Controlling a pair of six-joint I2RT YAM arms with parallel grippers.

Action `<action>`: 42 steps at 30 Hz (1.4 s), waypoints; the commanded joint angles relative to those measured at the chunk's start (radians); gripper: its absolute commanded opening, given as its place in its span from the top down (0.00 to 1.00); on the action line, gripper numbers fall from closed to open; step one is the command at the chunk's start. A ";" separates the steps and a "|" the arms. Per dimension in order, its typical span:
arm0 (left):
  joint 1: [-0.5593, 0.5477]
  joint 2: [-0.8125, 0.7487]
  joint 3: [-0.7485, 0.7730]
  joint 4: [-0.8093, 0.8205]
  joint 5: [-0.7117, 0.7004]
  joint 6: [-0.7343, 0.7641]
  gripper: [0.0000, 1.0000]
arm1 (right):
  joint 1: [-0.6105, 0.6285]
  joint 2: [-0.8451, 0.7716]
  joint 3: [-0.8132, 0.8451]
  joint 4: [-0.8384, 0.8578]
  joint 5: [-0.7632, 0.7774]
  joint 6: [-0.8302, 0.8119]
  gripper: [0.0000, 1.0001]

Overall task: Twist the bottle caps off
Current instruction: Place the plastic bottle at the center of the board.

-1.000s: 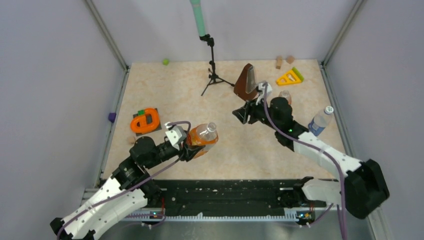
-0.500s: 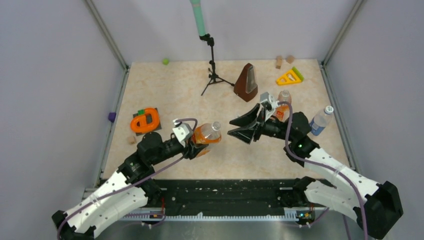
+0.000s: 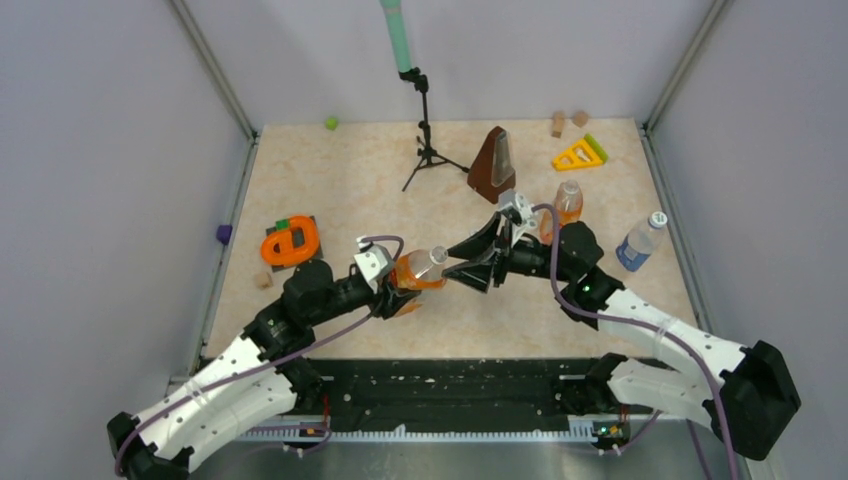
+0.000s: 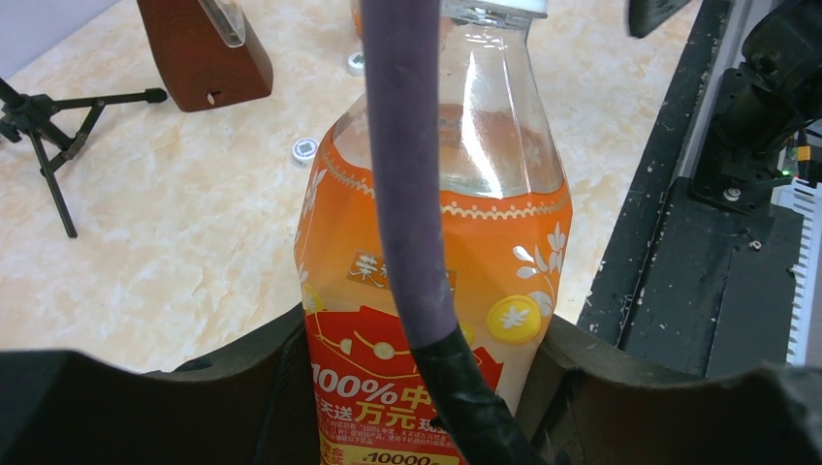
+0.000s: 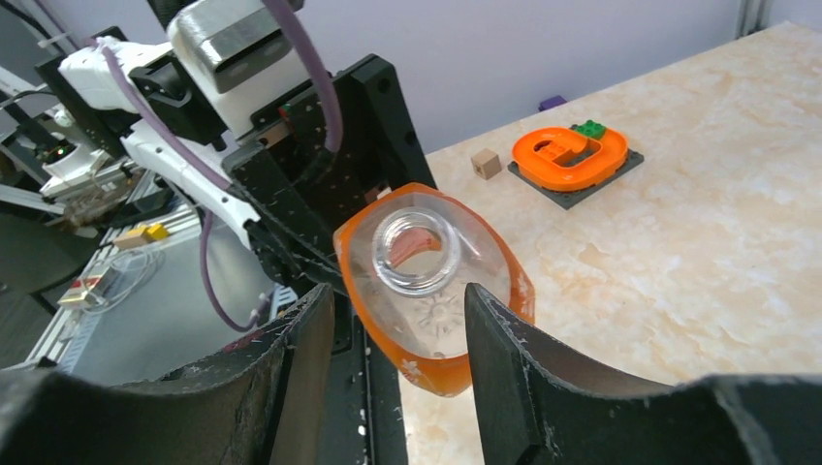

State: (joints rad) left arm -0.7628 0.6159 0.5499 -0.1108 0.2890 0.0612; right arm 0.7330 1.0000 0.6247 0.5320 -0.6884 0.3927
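Currently I read the left gripper (image 3: 396, 288) as clamped on the body of the squat orange bottle (image 3: 418, 268), one finger on each side of its label. The bottle is tilted, neck pointing toward the right arm. Its neck (image 5: 417, 250) carries no cap: in the right wrist view I look straight into the open mouth. The right gripper (image 5: 397, 300) sits just beside that neck with fingers apart, holding nothing; I cannot tell whether they touch the neck. The slim orange bottle (image 3: 568, 205) stands upright behind the right wrist, near the brown metronome (image 3: 493, 165). The clear bottle (image 3: 636, 245) stands near the right edge of the table (image 3: 330, 190) with its white cap (image 3: 657, 218) on. Two small round pale pieces (image 4: 304, 149) lie on the table beyond the held bottle, too small to identify
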 commanded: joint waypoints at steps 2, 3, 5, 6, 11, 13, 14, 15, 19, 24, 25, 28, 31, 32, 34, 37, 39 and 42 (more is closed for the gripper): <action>0.002 -0.010 0.011 0.080 0.019 0.011 1.00 | 0.013 0.009 0.055 0.049 0.040 -0.023 0.49; 0.002 -0.003 0.013 0.078 0.026 0.014 1.00 | 0.013 0.013 0.055 0.059 0.036 -0.019 0.49; 0.002 0.014 0.022 0.069 0.034 0.011 1.00 | 0.014 0.029 0.060 0.076 0.027 -0.008 0.48; 0.002 0.021 0.024 0.069 0.039 0.010 1.00 | 0.014 0.041 0.064 0.076 0.024 -0.005 0.48; 0.002 0.051 0.036 0.067 0.055 0.012 1.00 | 0.015 0.070 0.068 0.108 -0.001 0.010 0.48; 0.002 0.056 0.038 0.066 0.051 0.009 1.00 | 0.017 0.079 0.070 0.110 -0.008 0.012 0.50; 0.002 0.057 0.039 0.066 0.043 0.008 1.00 | 0.017 0.083 0.075 0.103 -0.016 0.011 0.52; 0.002 0.055 0.041 0.066 0.034 0.008 1.00 | 0.018 0.084 0.077 0.094 -0.019 0.008 0.53; 0.002 0.035 0.031 0.076 0.015 0.006 1.00 | 0.019 0.083 0.077 0.063 -0.017 -0.010 0.58; 0.002 0.016 0.015 0.093 0.002 0.004 1.00 | 0.020 0.084 0.079 0.049 -0.010 -0.012 0.81; 0.002 0.015 0.017 0.091 -0.002 0.004 0.96 | 0.020 0.084 0.081 0.048 -0.010 -0.013 0.83; 0.002 0.020 0.020 0.085 -0.013 0.002 0.73 | 0.020 0.083 0.090 0.030 -0.001 -0.022 0.96; 0.002 0.023 0.012 0.089 -0.054 -0.004 0.46 | 0.024 0.080 0.103 -0.007 0.025 -0.042 1.00; 0.002 0.021 0.009 0.089 -0.071 -0.006 0.33 | 0.026 0.078 0.106 -0.021 0.038 -0.053 1.00; 0.002 0.021 0.003 0.091 -0.106 -0.005 0.20 | 0.028 0.075 0.113 -0.050 0.067 -0.068 1.00; 0.002 0.016 -0.007 0.094 -0.182 -0.014 0.09 | 0.029 0.079 0.135 -0.112 0.127 -0.100 1.00; 0.002 0.008 -0.015 0.095 -0.242 -0.023 0.07 | 0.029 0.087 0.155 -0.159 0.188 -0.123 1.00; 0.002 -0.013 -0.028 0.100 -0.384 -0.053 0.06 | 0.030 0.131 0.216 -0.260 0.376 -0.149 1.00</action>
State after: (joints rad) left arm -0.7643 0.6403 0.5438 -0.0780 0.1066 0.0475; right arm 0.7502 1.0908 0.7341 0.3843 -0.5320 0.3046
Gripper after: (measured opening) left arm 0.933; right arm 0.313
